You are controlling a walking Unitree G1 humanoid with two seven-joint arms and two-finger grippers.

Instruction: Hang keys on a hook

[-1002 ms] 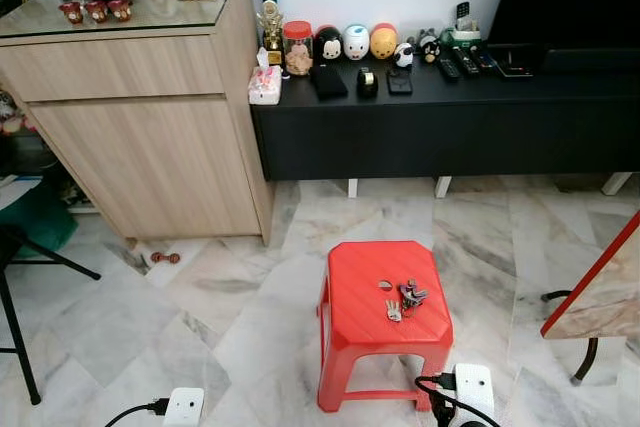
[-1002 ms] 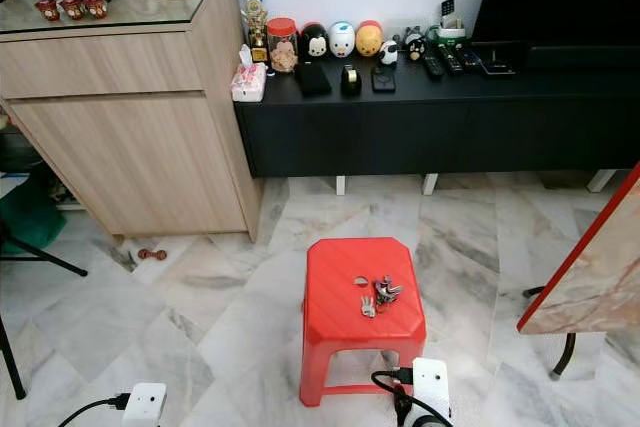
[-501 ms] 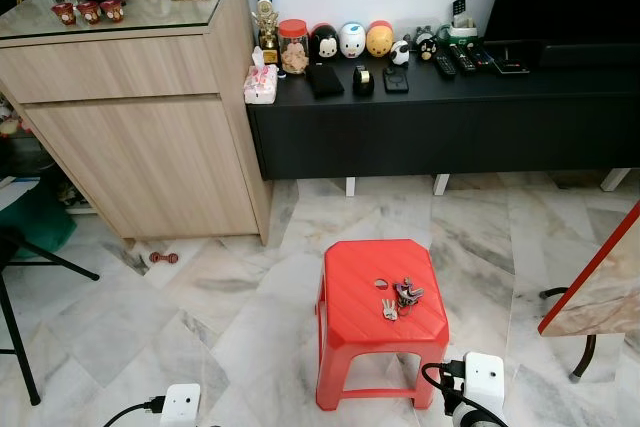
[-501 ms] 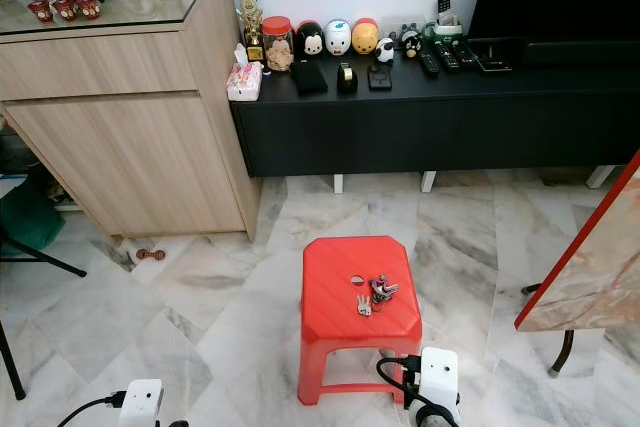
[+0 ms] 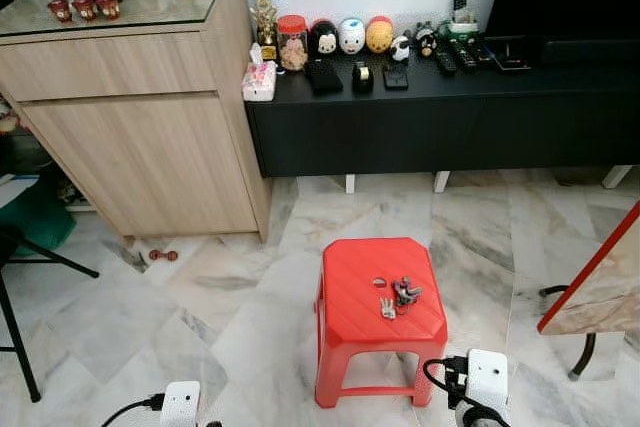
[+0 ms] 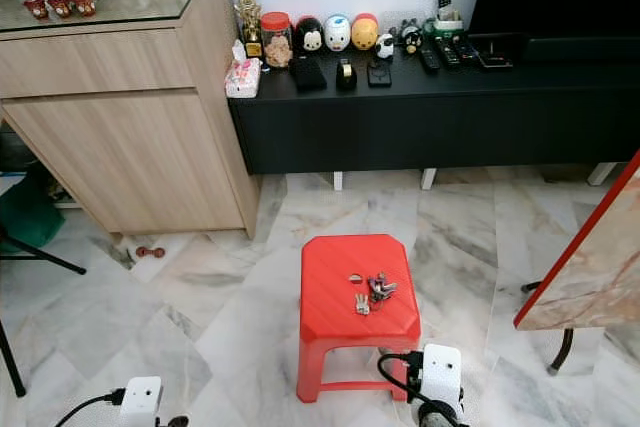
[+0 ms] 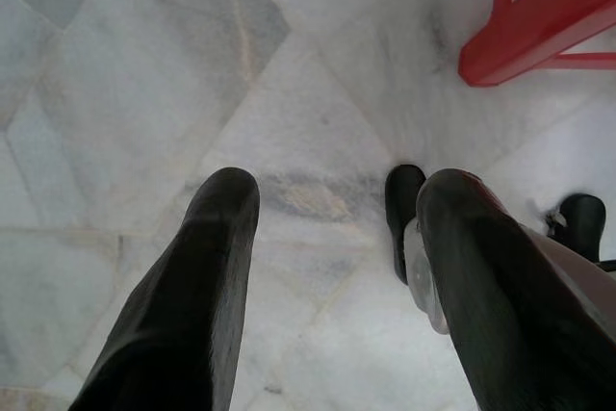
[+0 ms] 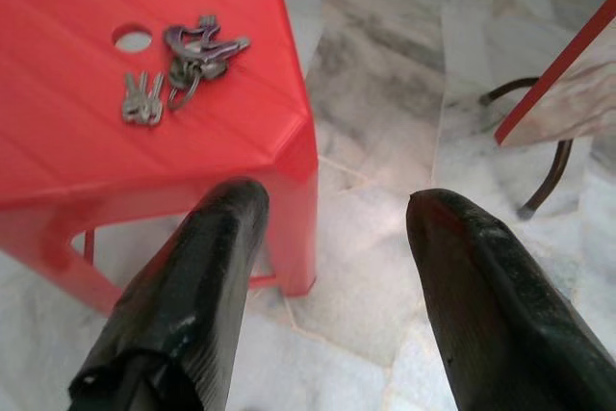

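Head views, task item: keys (image 5: pixel 398 296), a small bunch on a ring, lying loose on top of the red stool (image 5: pixel 350 287), towards its right half, beside the round hole in the seat
Head views, stool position: on the marble floor (image 5: pixel 230 307), in front of the black TV table (image 5: pixel 450 107), with a wooden cabinet (image 5: pixel 140 137) off to the left
Head views, other items: jar, round figurines and remote controls lined up on the TV table; a small dumbbell (image 5: pixel 163 256) on the floor by the cabinet
Head views, hook: none can be made out
Head views, arms: white wrist units low in the picture, the right one just beside the stool's right front leg
Left wrist view: left claw (image 7: pixel 332 204) spread wide, holding nothing, aimed at bare floor; a red stool leg at one corner, well apart from the fingers
Right wrist view: right claw (image 8: pixel 332 204) spread wide, holding nothing, hanging below the seat edge at the stool's front right corner
Right wrist view, keys: beyond the claw and up on the seat, the bunch's long axis running slantwise across the ridges
Key relation: right arm is much the nearer; judged to need lifting above the seat and reaching forward over the keys
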